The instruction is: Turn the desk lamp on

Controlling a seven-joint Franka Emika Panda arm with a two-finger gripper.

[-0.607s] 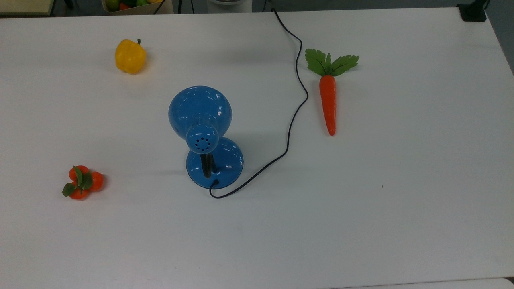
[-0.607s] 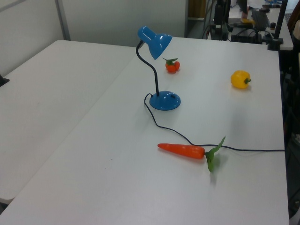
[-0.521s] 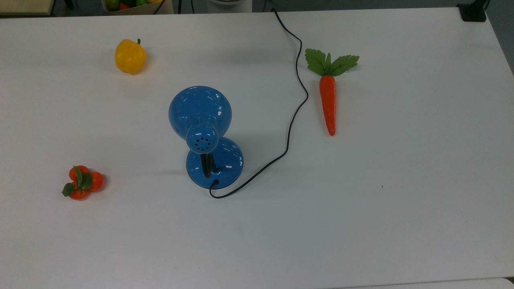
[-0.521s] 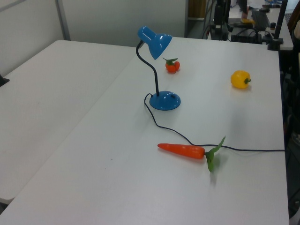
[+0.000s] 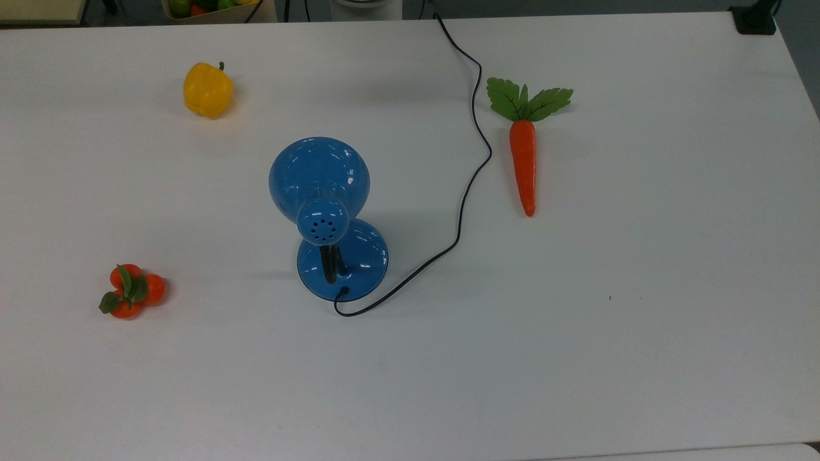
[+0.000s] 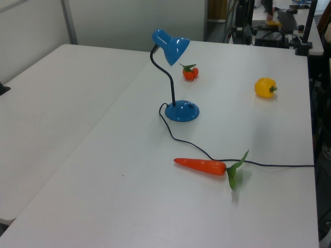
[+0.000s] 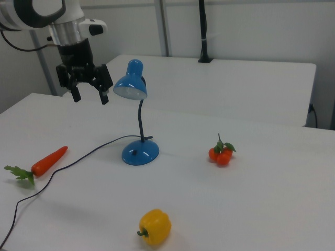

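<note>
gripper [image 7: 89,96]: fingers spread, holding nothing, raised above table [image 5: 640,358] at the right view's left, beside lamp shade, apart from it | desk lamp [image 5: 327,211]: upright mid-table, unlit, cord [image 5: 471,173] trailing past carrot [image 5: 523,160] | yellow pepper [image 5: 207,89], tomato cluster [image 5: 130,291]: well apart from lamp

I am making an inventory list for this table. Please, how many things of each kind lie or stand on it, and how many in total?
Desk lamp: 1
Carrot: 1
Yellow bell pepper: 1
Cluster of small tomatoes: 1
Total: 4 things on the white table. The gripper hangs above it, fingers spread, holding nothing.
</note>
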